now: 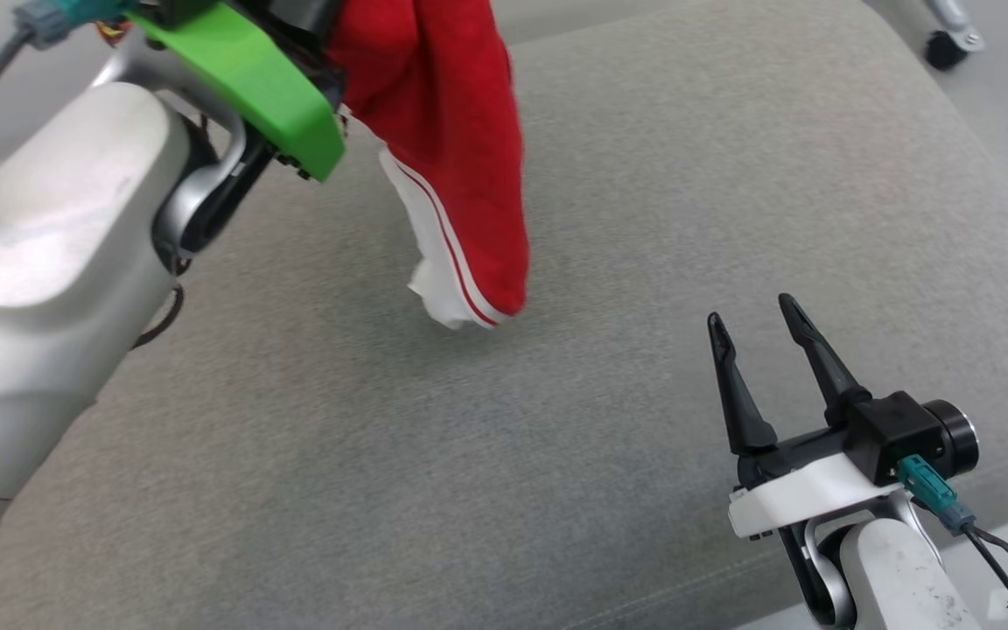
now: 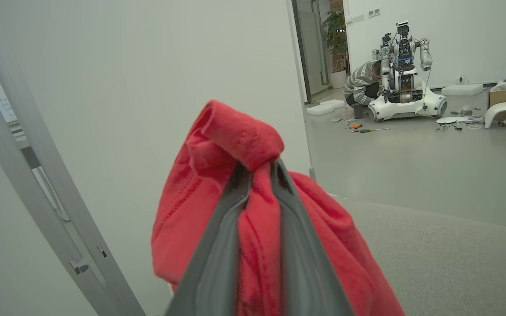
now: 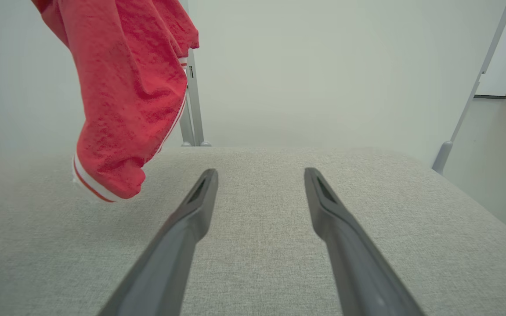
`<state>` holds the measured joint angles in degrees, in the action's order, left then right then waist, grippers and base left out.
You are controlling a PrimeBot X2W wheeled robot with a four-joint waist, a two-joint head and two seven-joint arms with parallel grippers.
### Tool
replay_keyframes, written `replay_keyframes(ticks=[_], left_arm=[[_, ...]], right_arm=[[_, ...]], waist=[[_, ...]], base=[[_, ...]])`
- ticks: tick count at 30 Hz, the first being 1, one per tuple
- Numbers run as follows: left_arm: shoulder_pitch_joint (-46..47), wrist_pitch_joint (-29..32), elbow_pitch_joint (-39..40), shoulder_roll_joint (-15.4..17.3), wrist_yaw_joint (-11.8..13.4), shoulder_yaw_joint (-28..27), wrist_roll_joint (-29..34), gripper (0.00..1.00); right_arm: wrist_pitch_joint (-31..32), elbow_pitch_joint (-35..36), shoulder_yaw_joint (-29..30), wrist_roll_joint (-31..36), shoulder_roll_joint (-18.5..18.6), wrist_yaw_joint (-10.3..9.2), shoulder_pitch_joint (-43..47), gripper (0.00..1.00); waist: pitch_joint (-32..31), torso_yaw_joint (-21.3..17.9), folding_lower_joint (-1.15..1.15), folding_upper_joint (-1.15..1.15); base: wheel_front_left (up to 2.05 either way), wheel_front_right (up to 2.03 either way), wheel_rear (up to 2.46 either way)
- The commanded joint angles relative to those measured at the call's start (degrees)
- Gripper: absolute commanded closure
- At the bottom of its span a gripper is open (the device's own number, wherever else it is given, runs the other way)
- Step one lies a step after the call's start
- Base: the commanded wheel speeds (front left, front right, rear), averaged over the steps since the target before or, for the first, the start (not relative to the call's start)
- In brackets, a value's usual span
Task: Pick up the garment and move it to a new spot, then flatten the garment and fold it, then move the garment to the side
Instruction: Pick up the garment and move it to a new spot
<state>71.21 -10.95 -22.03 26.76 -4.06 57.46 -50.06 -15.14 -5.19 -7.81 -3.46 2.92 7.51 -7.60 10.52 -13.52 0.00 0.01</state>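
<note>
The left fingers [image 2: 231,206] are clamped on a bunched fold of the red garment [image 1: 451,131], which hangs limp below them. Its white-striped hem [image 1: 447,280] is at or just above the grey cushion [image 1: 731,175]. The right fingers [image 1: 819,350] stand wide apart and empty, with the hem off to their left. The cloth looks soft, light and floppy; the dangling hem seems the best second hold for spreading it.

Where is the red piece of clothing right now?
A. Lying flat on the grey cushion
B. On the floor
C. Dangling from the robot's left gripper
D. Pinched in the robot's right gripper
C: the left gripper is shut on a bunch of the red garment, which hangs down over the grey cushion, while the right gripper is open and holds nothing.
</note>
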Motion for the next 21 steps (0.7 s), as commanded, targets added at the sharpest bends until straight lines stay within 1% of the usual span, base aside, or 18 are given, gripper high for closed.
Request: replay_keyframes(ticks=[1,3,7,9,12,16,19,20,21], left_arm=[[0.1,0.0,0.1,-0.6,-0.3,0.3,0.3,1.00],[-1.2,0.3,-0.2,-1.4,-0.6,1.5,0.3,1.00],[-3.6,1.2,-1.4,-2.9,-1.7,5.8,1.9,1.00],[-4.8,0.7,-2.7,-3.8,-2.0,8.2,3.5,1.00],[-7.4,-0.1,-6.0,-5.9,-2.5,11.1,4.5,1.00],[-8.9,-2.4,-11.6,-9.0,-2.7,12.8,6.9,1.00],[-8.9,-3.9,-15.7,-11.3,-1.5,13.4,10.7,1.00],[-8.9,-4.0,-16.8,-12.1,-0.6,13.2,11.9,0.81],[-9.1,-4.3,-17.4,-12.7,0.1,12.6,12.8,0.23]], right_arm=[[0.0,0.5,0.4,-0.5,0.0,-0.04,0.1,0.00],[0.0,0.7,0.6,-0.6,-0.1,-0.04,-0.2,0.00],[0.0,0.9,0.4,-0.9,0.0,-0.04,-1.2,0.00],[0.0,1.1,0.2,-1.1,-0.1,-0.04,-2.0,0.00],[0.0,1.3,0.0,-1.1,0.0,-0.04,-3.1,0.00],[0.0,1.6,-0.5,-1.3,-0.1,-0.04,-4.6,0.00],[0.0,1.6,-0.9,-1.5,-0.1,-0.04,-5.6,0.00],[0.0,1.6,-1.0,-1.6,0.0,-0.04,-5.8,0.00],[0.0,1.7,-1.0,-1.6,0.0,-0.04,-5.7,0.00]], waist=[[1.7,-5.0,0.00,-0.01],[2.7,-5.1,0.00,-0.01],[5.2,-4.9,0.00,-0.01],[6.6,-4.8,0.00,-0.01],[8.7,-4.6,0.00,-0.01],[11.3,-4.8,0.00,-0.01],[12.6,-4.9,0.00,-0.01],[12.8,-5.0,0.00,-0.01],[12.9,-4.9,0.00,-0.01]], base=[[0.00,0.00,0.00],[0.00,0.00,0.00],[0.00,0.00,0.00],[0.00,0.00,0.00],[0.00,0.00,0.00],[0.00,0.00,0.00],[0.00,0.00,0.00],[0.00,0.00,0.00],[0.00,0.00,0.00]])
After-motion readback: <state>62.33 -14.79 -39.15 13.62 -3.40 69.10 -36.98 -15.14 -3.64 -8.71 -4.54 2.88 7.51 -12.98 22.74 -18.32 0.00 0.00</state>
